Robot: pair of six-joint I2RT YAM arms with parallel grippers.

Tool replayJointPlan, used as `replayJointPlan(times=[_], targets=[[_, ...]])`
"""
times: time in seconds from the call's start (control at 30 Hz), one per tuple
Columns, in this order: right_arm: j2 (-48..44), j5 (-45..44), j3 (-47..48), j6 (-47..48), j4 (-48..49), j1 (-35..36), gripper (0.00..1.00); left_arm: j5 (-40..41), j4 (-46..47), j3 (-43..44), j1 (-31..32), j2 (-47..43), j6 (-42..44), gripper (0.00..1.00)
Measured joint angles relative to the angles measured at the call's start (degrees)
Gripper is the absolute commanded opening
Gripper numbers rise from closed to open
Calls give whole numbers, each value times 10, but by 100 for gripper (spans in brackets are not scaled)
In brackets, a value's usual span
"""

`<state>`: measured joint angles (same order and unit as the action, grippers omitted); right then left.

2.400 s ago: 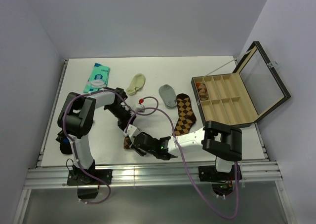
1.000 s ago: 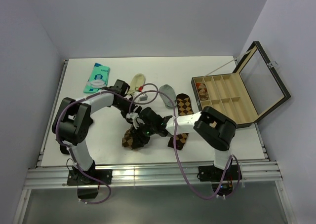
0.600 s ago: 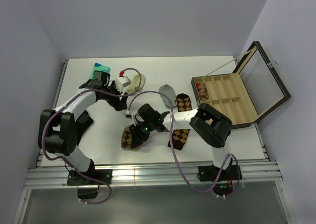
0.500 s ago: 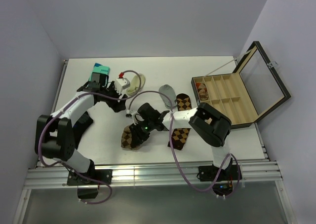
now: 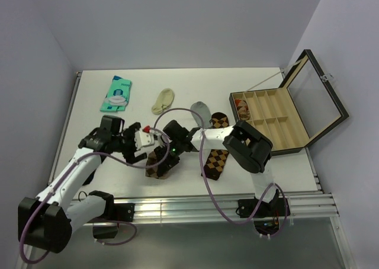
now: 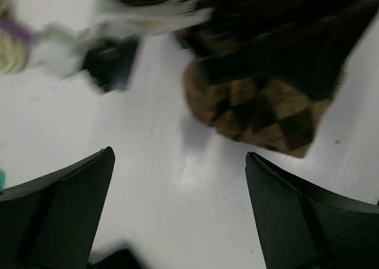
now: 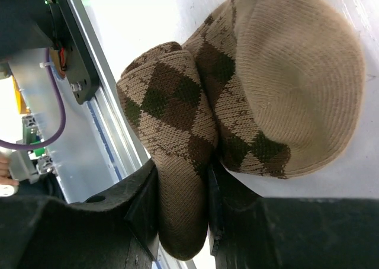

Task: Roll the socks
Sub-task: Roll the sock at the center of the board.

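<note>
**Right gripper pinches bunched sock, left arm back beside it**

Two argyle socks (image 5: 216, 159) lie left of the case (image 5: 275, 143): a flat sock (image 5: 218, 153) just beside it and a bunched sock (image 5: 155, 165) farther left. One grey sock (image 5: 200, 112) and one cream sock (image 5: 163, 101) sit beyond them. The left arm has swung up and away from the cream sock, and the left gripper (image 6: 183, 210) is spread wide and empty. The right gripper (image 7: 180, 180) is clamped on a fold of the bunched sock.

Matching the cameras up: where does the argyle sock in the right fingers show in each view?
Top external: argyle sock, below centre, between both arms.
Left wrist: upper right, slightly blurred.
Right wrist: centre, filling much of the frame.
Shared landmark: the right fingers pinching it.
</note>
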<state>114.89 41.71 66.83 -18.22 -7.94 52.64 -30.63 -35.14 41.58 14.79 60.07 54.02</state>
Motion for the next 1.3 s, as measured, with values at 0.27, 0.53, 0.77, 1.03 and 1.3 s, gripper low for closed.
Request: replayJointPlan(times=[0.27,0.53,0.77,1.03,1.3], targets=[[9,11,15,-3,-28,-5,27,30,20,-104,167,-44,1,98],[16,19,24,-4,-40,-6,27,51,71,-134,221,-50,-20,97],[18,27,25,-6,-43,-9,27,72,114,-142,235,-25,-44,84],[18,30,25,-6,-46,-11,27,75,140,-148,237,6,-57,59],[10,25,15,-13,-45,-14,43,61,140,-139,240,40,-66,0]])
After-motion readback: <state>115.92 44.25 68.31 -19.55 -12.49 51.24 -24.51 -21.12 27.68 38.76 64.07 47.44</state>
